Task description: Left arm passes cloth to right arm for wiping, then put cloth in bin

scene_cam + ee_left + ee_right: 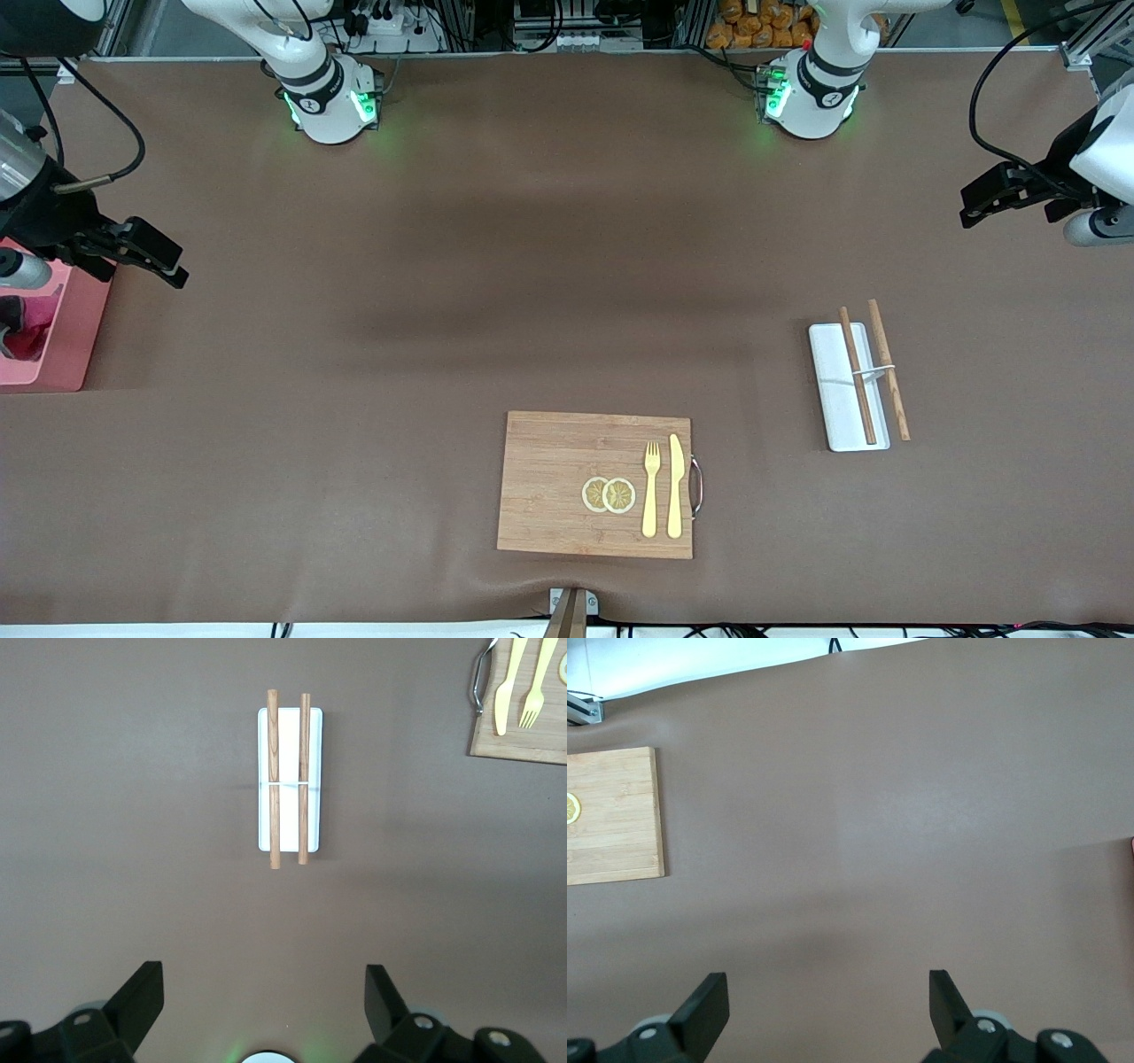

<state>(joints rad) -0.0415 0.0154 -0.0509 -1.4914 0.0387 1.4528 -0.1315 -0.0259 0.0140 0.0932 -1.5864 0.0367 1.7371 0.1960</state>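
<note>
Nearest the camera: rectangular bamboo-wood cutting board [549,483] with a metal handle, carrying two dried lemon slices [609,494], a pale yellow fork [651,487] and a matching knife [675,486]. From the board toward the left arm's end of the table, and a little farther from the camera, sits a flat narrow white tray [833,390] with two wooden chopsticks [858,377] on a small rest. Well apart from the board, at the right arm's end of the table and farther from the camera, stands the pink-salmon rectangular plastic bin [66,341]. The small fuzzy crimson-pink cloth [27,335] lies inside it, bunched against the paler inner wall, with a dark grey part showing. It is partly hidden by the right arm's hardware, so no long axis can be read. Right gripper [173,266]: released, jaws wide, nothing between them, over bare table just beside the bin's board-side wall. The cloth lies from it toward the table's edge and slightly nearer the camera. Left gripper [974,204]: also released and empty, over bare table at the left arm's end, looking down on the white tray. The right arm is by far the nearer to the cloth. Judgement: cloth reads as deposited, task essentially complete, and neither arm needs to grasp anything. Any further move would be pulling clear of the bin.
</note>
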